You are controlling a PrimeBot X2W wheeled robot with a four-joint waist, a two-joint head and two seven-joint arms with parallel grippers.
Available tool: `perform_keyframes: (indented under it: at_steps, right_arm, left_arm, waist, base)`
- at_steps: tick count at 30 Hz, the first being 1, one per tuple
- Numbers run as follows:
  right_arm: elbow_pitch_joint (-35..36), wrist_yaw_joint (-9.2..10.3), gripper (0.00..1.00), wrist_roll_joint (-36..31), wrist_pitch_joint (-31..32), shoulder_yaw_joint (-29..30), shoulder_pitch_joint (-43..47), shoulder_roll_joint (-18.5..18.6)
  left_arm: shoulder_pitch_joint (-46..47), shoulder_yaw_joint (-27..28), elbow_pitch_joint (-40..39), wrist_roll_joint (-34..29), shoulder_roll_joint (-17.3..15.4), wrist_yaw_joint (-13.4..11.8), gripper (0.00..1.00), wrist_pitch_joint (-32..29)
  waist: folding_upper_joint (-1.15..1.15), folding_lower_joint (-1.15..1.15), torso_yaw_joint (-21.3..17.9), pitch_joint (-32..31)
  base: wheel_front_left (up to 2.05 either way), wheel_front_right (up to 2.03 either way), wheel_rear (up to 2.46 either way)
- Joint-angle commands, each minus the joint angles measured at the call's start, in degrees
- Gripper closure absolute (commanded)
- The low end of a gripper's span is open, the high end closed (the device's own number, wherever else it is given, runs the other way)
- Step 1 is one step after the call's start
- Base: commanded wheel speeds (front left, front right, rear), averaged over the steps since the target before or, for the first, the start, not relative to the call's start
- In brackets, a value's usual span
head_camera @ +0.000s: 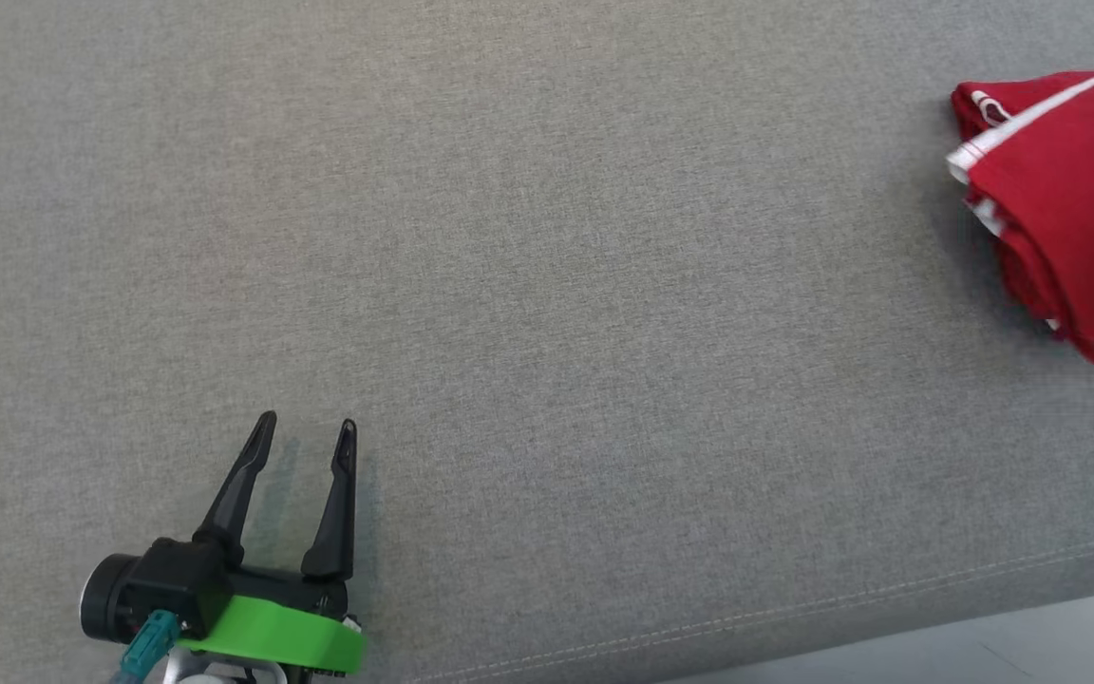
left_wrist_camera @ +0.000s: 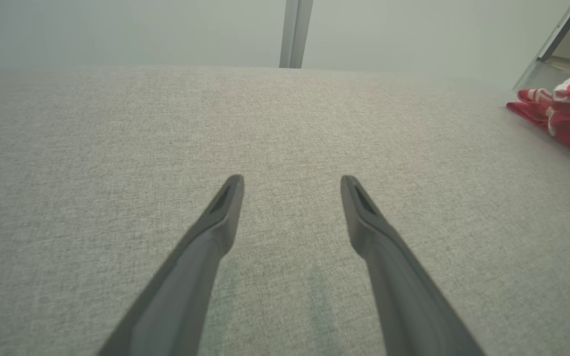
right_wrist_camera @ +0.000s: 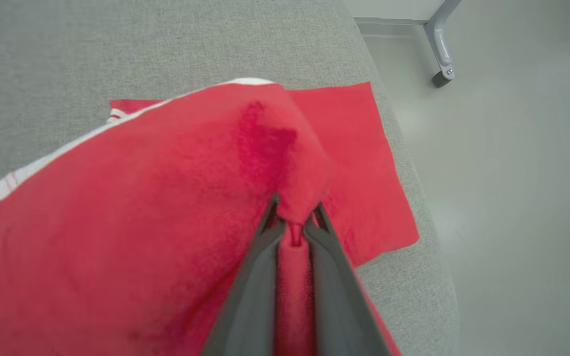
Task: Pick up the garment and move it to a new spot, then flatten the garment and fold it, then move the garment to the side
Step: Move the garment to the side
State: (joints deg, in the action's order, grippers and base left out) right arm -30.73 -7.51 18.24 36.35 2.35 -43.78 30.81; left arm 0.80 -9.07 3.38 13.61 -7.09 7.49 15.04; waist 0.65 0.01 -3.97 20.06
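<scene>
Red garment (right_wrist_camera: 117,222) sits at table (head_camera: 547,285) right edge, a fold nipped tight in R pincer (right_wrist_camera: 295,217), prob. to lift/shift it; L pincer (head_camera: 308,423) wide open, empty, well apart.

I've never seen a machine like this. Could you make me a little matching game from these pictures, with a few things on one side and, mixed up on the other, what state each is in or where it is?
Things:
1. left claw
2. right claw
3. garment
4. metal leg

States or places:
A. pinched shut on a fold of red cloth
B. stands on the floor
C. open, holding nothing, over the grey padded surface
D. red with white trim, one part raised

Pairs: 1-C, 2-A, 3-D, 4-B
</scene>
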Motion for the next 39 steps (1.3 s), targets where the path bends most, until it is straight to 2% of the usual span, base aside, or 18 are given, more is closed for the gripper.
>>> perform_keyframes:
  at_steps: [1, 2, 3, 4, 5, 9, 14, 21, 24, 27, 30, 33, 39]
  right_arm:
    - [-1.14, 0.05, 1.00, -2.79, -1.82, 1.32, 0.32, 0.52]
    - [-2.16, 0.05, 1.00, -4.95, -3.65, 2.60, 0.66, 0.50]
    - [-2.93, 0.05, 0.89, -7.01, -5.86, 3.89, 1.06, 0.19]
    - [-4.05, 0.05, 0.29, -8.54, -7.87, 5.29, 1.46, -0.62]
    - [-5.44, 0.04, 0.00, -9.73, -9.09, 6.81, 2.02, -1.87]
    - [-7.97, 0.08, 0.00, -14.05, -12.87, 10.24, 3.11, -4.65]
    - [-5.51, 0.08, 0.00, -15.87, -21.42, 11.60, 3.01, -7.24]
    - [4.60, 0.08, 0.00, -11.39, -31.32, 7.66, 6.39, -10.27]
    - [10.54, 0.08, 0.00, -8.78, -34.90, 6.37, 10.02, -10.59]
    - [14.01, 0.07, 0.00, -8.94, -36.84, 5.99, 13.68, -10.89]
    - [18.52, 0.03, 0.00, -10.14, -39.64, 7.62, 19.32, -13.08]
    - [21.66, 0.04, 0.00, -10.36, -42.54, 8.95, 25.29, -16.77]
    - [22.45, 0.03, 0.00, -13.91, -48.45, 8.68, 35.66, -23.68]
  left_arm:
    - [1.13, 0.04, 0.15, 0.23, -0.37, 0.01, 0.00, 0.15]
    - [1.14, -0.08, 0.25, 0.25, -0.27, 0.01, 0.00, 0.15]
    - [1.15, -0.12, 0.30, 0.30, -0.15, 0.01, 0.00, 0.15]
    - [1.13, -0.07, 0.41, 0.31, -0.01, 0.01, 0.00, 0.16]
    - [0.94, -0.03, 0.57, 0.31, 0.09, 0.01, 0.00, 0.15]
    - [-0.50, 0.56, 0.99, 0.20, 0.44, 0.01, 0.00, 0.15]
    - [-1.57, 1.57, 1.04, 0.09, 1.10, 0.01, 0.00, 0.15]
    - [-3.43, 2.32, 0.67, 0.37, 2.29, 0.01, 0.00, 0.16]
    - [-4.47, 2.80, 0.36, 0.40, 2.71, 0.01, 0.00, 0.15]
    - [-5.11, 3.33, 0.14, 0.29, 2.95, 0.01, 0.00, 0.15]
    - [-6.18, 4.16, 0.03, 0.12, 3.14, 0.01, 0.00, 0.15]
    - [-7.51, 5.10, 0.32, 0.03, 3.16, 0.01, 0.00, 0.15]
    - [-9.14, 6.16, 0.22, -0.03, 2.62, 0.01, 0.00, 0.16]
  waist:
    - [-0.65, -0.01, 1.18, 0.48]
    - [-0.65, -0.01, 1.51, 0.44]
    - [-0.65, -0.01, 1.84, 0.41]
    - [-0.65, -0.01, 2.11, 0.32]
    - [-0.65, -0.01, 2.32, 0.09]
    - [-0.65, -0.01, 2.55, -0.89]
    - [-0.65, -0.01, 2.14, -2.35]
    - [-0.65, -0.01, 1.36, -6.66]
    - [-0.65, -0.01, 1.70, -8.92]
    - [-0.65, -0.01, 2.19, -10.40]
    - [-0.65, -0.01, 3.14, -12.14]
    - [-0.65, -0.01, 3.67, -13.75]
    - [-0.65, -0.01, 4.51, -16.39]
  base:
    - [0.00, 0.00, 0.00]
    - [0.00, 0.00, 0.00]
    - [0.00, 0.00, 0.00]
    - [0.00, 0.00, 0.00]
    - [0.00, 0.00, 0.00]
    - [0.00, 0.00, 0.00]
    - [0.00, 0.00, 0.00]
    - [0.00, 0.00, 0.00]
    - [0.00, 0.00, 0.00]
    - [0.00, 0.00, 0.00]
    - [0.00, 0.00, 0.00]
    - [0.00, 0.00, 0.00]
    - [0.00, 0.00, 0.00]
